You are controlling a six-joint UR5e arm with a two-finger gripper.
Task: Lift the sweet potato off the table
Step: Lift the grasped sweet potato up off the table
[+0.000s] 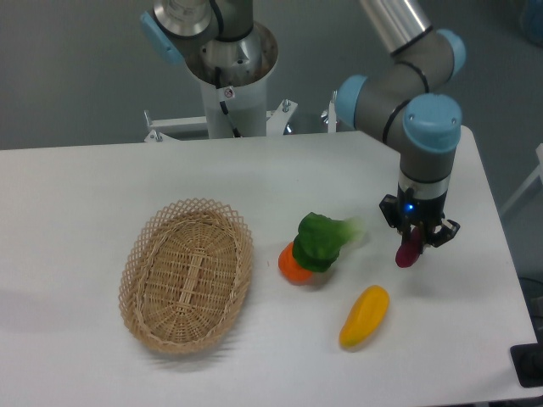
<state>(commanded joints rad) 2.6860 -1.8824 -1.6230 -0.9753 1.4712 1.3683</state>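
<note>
Camera view from the fixed spot shows my pincer (411,248) pointing straight down over the right part of the surface (102,178), its two fingers clamped on the sweet potato (408,252). The small purple piece hangs tilted between them, its lower end poking out below the fingertips. I judge it is off the white top, with a clear gap beneath.

To the left of it sits a green leafy vegetable (323,241) resting against an orange round one (294,265). Nearer and a little left lies the yellow vegetable (365,316), apart from what I hold. The wicker basket (187,273) stands well to the left.

The step in hand is the lift. The piece is slim, tapered and seems caught near one end, so it could pivot or slip out if I jerk. I would keep the squeeze steady and rise straight up, slowly, without swinging sideways, so that the dangling tip clears the yellow vegetable and the greens. I would not loosen or reset the fingers in the air; if the piece sags further, setting it back down and gripping closer to its middle would be safer.
</note>
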